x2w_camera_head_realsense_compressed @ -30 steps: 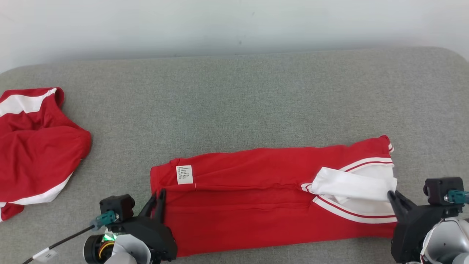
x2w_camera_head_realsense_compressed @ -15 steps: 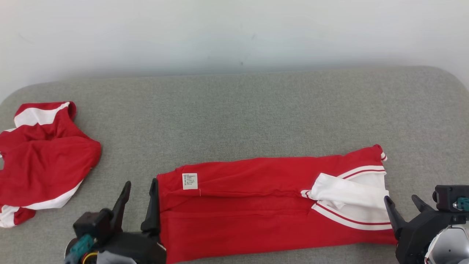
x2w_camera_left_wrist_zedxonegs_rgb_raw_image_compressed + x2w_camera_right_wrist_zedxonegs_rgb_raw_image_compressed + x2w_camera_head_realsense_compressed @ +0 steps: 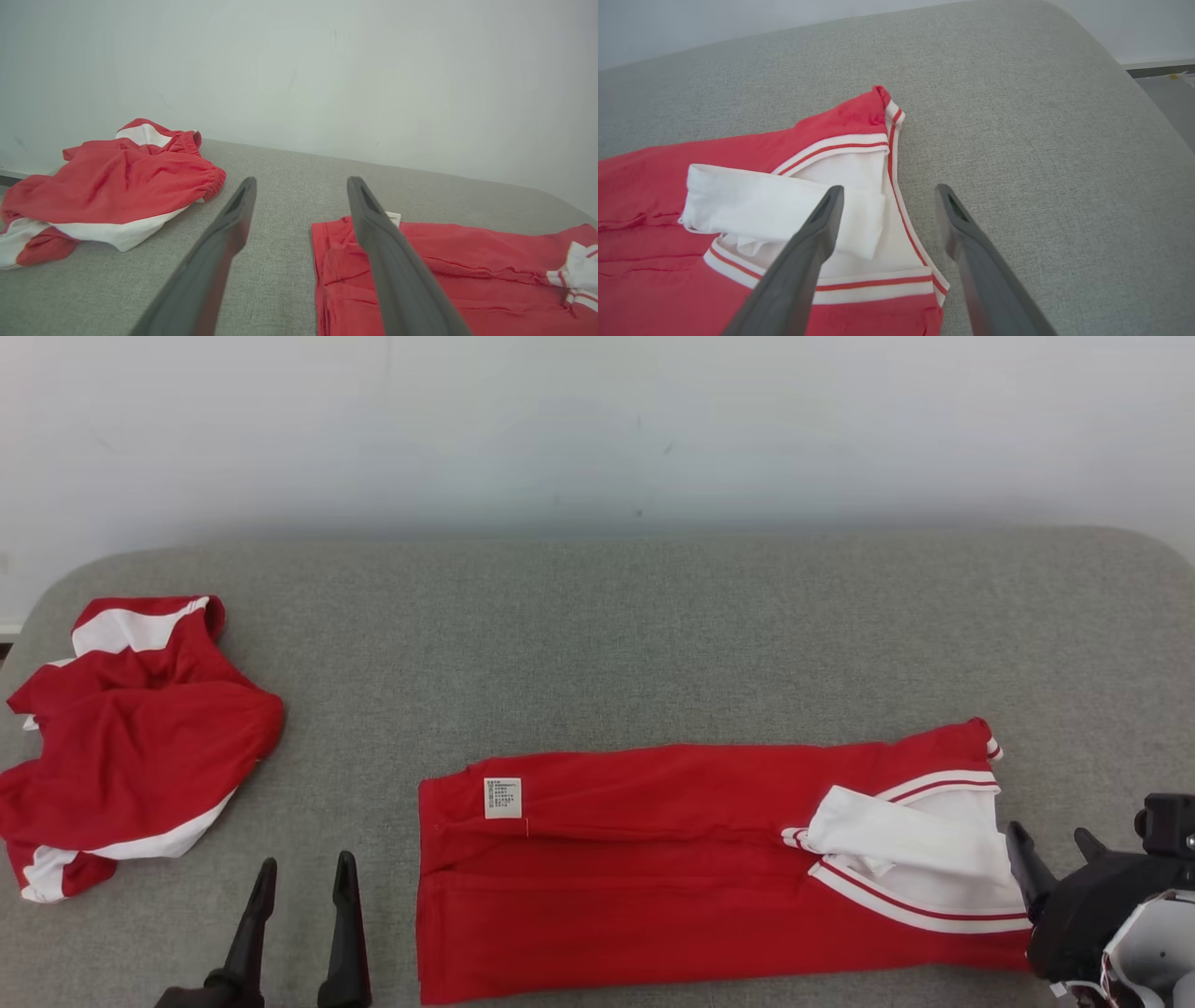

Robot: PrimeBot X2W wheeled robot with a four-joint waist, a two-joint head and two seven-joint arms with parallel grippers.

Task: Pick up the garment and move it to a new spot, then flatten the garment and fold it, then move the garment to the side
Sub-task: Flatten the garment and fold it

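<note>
As left gripper (image 3: 307,861) and right gripper (image 3: 1049,831) gape, the garment (image 3: 653,877) lies folded.

A grey cushion (image 3: 653,635) bears a folded red garment (image 3: 653,887) and crumpled red clothing (image 3: 140,747).

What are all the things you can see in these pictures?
folded garment: one, red with white trim, front middle of the surface
label: one, white, on the folded garment's left end
crumpled garment: one, red and white, left side of the surface
surface: one, grey, padded, under both garments
wall: one, white, behind the surface
left hand: one, dark, open, beside the folded garment's left end
right hand: one, dark, open, at the folded garment's right end
</note>
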